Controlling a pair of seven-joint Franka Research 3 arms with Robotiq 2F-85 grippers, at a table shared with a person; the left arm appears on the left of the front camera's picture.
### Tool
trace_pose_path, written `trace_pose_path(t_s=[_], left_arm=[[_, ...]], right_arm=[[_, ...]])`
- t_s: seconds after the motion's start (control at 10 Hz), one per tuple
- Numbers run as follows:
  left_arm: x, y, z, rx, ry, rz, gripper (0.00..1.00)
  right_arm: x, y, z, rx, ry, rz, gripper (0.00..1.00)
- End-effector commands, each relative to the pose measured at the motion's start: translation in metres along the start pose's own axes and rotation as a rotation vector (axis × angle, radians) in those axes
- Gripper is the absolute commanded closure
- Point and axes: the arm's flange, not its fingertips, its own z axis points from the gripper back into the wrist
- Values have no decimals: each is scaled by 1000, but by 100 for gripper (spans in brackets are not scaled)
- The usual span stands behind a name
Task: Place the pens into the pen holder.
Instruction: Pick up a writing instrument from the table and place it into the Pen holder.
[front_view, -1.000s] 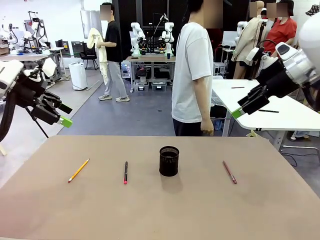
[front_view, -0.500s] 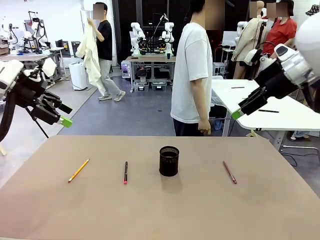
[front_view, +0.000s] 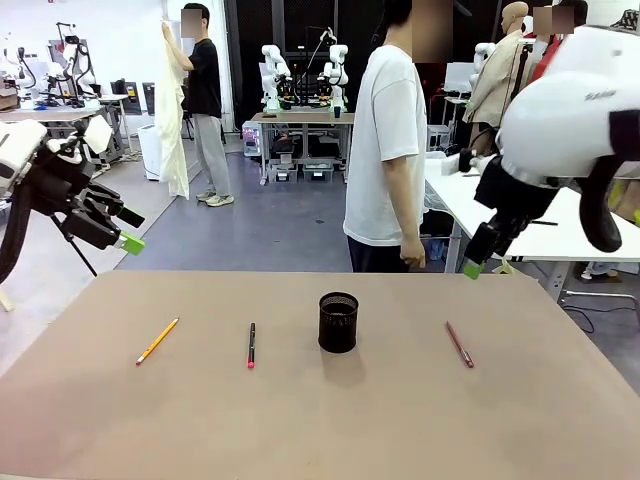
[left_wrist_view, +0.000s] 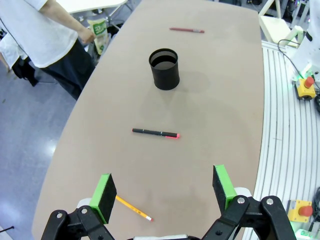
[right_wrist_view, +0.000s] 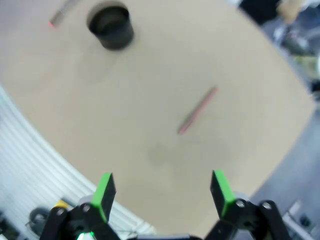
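A brown bench (front_view: 320, 420) carries four things in a loose row from left to right, none touching another. Farthest left lies the yellow-orange pencil (front_view: 157, 341), its long axis on a diagonal, the far end leaning right and the near end leaning left; which end is the point cannot be told. Right of it lies the black pen (front_view: 251, 344), running almost straight from the far side to the robot's side, with its red tip toward the robot. Near it, at the bench's middle, stands the pen holder (front_view: 338, 322), a black mesh cup, upright with its mouth up and nothing in it. Well apart to the right lies the dark-red pen (front_view: 459, 344), on a diagonal, the far end leaning left and the near end leaning right.

The left hand (front_view: 137, 230) hangs in the air beyond the bench's left edge, its green-padded fingers spread wide and gripping nothing. The right hand (front_view: 472, 262) hangs above the far right of the bench, angled downward, its fingers likewise spread and empty. In the blurred right wrist view the dark-red pen lies slantwise ahead of that hand.

A person (front_view: 385, 140) in a white shirt stands at the far side.
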Motion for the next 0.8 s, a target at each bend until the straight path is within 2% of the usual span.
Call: trace_pose_path(t_s=[0.0,0.2,0.4,0.7], left_arm=[[0,1,1,-6,-18,-2,0],[0,1,1,-6,-18,-2,0],[0,1,1,-6,-18,-2,0],[0,1,1,-6,-18,-2,0]], right_arm=[[16,3,-11,-24,145,-70,0],[13,4,-42,-31,204,-151,0],[6,8,-71,-38,214,-244,0],[-13,13,-115,-106,309,-333,0]])
